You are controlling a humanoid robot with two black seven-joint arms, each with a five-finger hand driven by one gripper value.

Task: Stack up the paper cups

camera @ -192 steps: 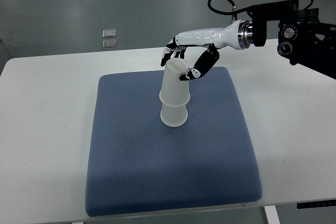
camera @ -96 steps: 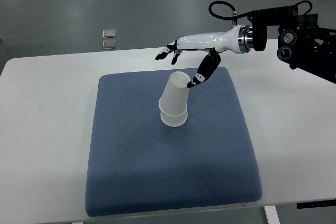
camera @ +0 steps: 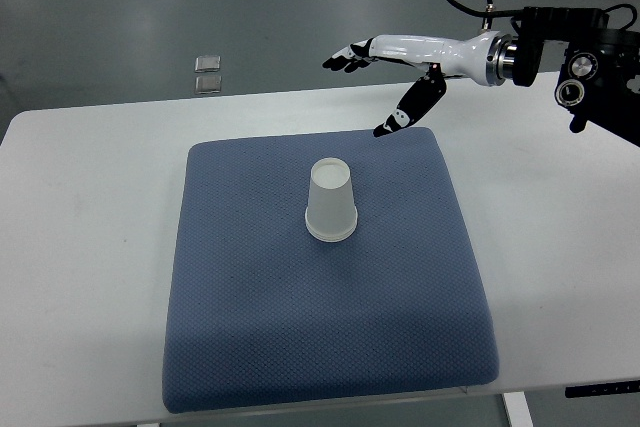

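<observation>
A stack of white paper cups (camera: pixel 331 201) stands upside down on the blue mat (camera: pixel 320 327), a little behind its middle. My right hand (camera: pixel 366 90) hovers above the mat's far edge, up and to the right of the cups, with its fingers spread and nothing in them. Its white forearm reaches in from the upper right. The left arm does not show.
The mat lies on a white table (camera: pixel 80 247). Two small square objects (camera: pixel 208 73) sit on the grey floor beyond the table's far edge. Black arm hardware (camera: pixel 595 67) fills the upper right corner.
My right hand let go of the top cup, which dropped down over the lower one. The hand then lifted and pulled back to the right with fingers spread.
</observation>
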